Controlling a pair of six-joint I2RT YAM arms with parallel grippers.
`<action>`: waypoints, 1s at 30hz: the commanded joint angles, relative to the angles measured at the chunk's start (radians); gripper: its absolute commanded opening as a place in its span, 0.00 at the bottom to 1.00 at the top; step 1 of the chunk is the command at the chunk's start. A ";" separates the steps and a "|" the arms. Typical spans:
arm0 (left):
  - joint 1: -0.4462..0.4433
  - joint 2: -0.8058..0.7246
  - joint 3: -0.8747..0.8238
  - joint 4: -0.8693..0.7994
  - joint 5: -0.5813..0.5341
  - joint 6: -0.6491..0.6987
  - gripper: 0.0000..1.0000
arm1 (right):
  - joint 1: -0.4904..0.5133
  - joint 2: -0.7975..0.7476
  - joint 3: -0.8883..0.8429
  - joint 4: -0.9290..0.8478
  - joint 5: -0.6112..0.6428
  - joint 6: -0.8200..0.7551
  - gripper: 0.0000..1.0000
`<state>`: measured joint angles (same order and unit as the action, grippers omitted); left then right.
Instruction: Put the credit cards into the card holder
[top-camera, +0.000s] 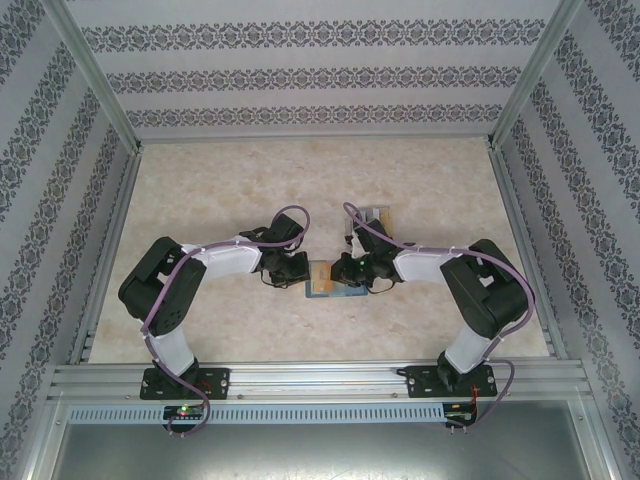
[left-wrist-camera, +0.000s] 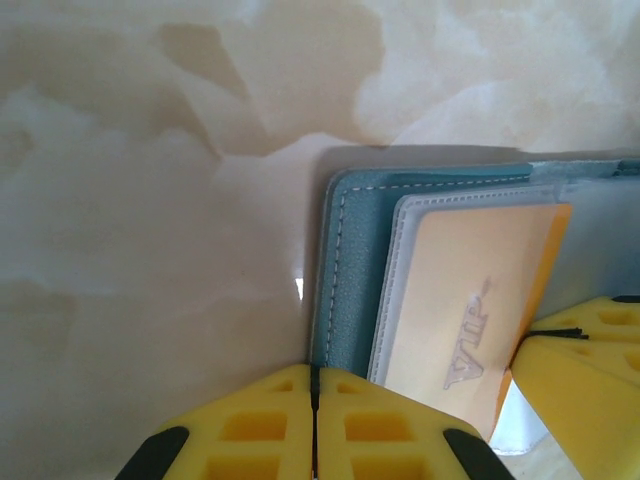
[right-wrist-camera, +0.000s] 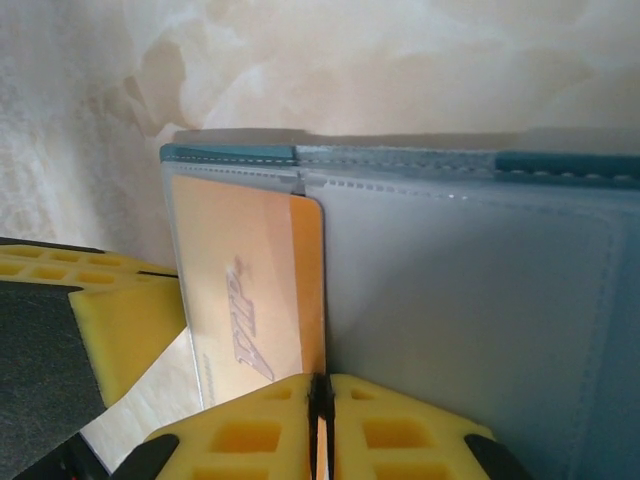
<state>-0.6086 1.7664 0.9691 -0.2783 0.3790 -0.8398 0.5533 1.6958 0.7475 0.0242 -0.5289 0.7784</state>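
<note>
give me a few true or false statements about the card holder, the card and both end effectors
1. The card holder lies opened on the table. True.
2. The card at its clear pocket is dark grey. False: the card is orange-tan, stamped VIP.
3. The left end effector is wide open. False: its fingers are shut, at the card holder's edge.
4. The right end effector is slightly open at the card's edge. True.

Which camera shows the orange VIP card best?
Left wrist: the orange VIP card shows most of its face, lettering readable. Right wrist also shows most of the card's face; top external gives a small tan patch.
</note>
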 joint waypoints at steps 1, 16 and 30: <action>-0.014 0.008 0.005 0.010 0.014 0.016 0.08 | 0.029 0.023 0.043 -0.009 -0.031 -0.046 0.13; -0.014 -0.067 -0.022 -0.040 -0.096 0.009 0.17 | -0.026 -0.145 0.099 -0.259 0.132 -0.193 0.32; -0.014 -0.158 -0.006 -0.010 -0.168 0.016 0.31 | -0.130 0.002 0.508 -0.652 0.497 -0.474 0.37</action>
<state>-0.6094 1.6295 0.9463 -0.3004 0.2295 -0.8368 0.4213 1.6371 1.1988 -0.5205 -0.0883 0.3813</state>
